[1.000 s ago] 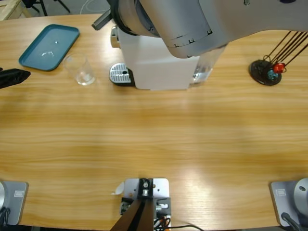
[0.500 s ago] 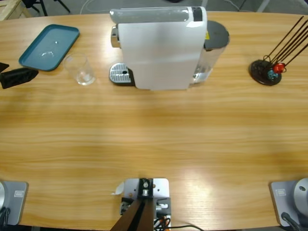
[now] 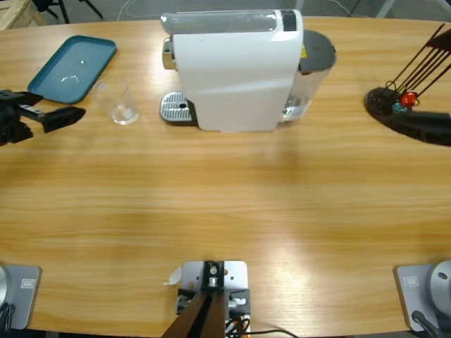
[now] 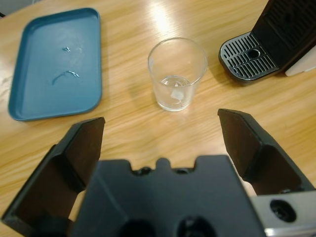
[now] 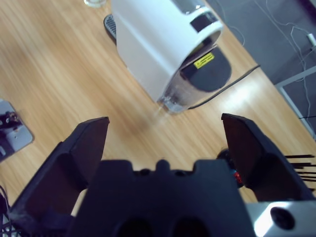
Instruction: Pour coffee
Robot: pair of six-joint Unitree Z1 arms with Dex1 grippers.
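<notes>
1. The table (image 3: 225, 204) spreads wide under both my arms, and nearly all of it is bare wood.
2. The white coffee machine (image 3: 232, 67) is the biggest thing on it. It stands well ahead of my right claw (image 5: 165, 136), which hangs high with its jaws spread wide and holding nothing. From my left side, only the machine's dark front shows.
3. The blue tray (image 4: 57, 61) lies ahead and to the left of my left claw (image 4: 163, 133). A few drops of liquid glint on it, but nothing stands on it.
4. The drip grate (image 4: 247, 61) sits ahead and to the right of my left claw, at the foot of the machine, with no cup on it.
5. The clear glass (image 4: 177, 74) stands upright straight ahead of my left claw, between the tray and the grate and touching neither. My left jaws are spread wide, short of it and holding nothing.
6. There is only a shallow, nearly clear pool at the bottom of that glass.
7. By my judgement, the task has hardly begun: the glass is not yet gripped, so grasping, lifting and pouring all remain.
</notes>
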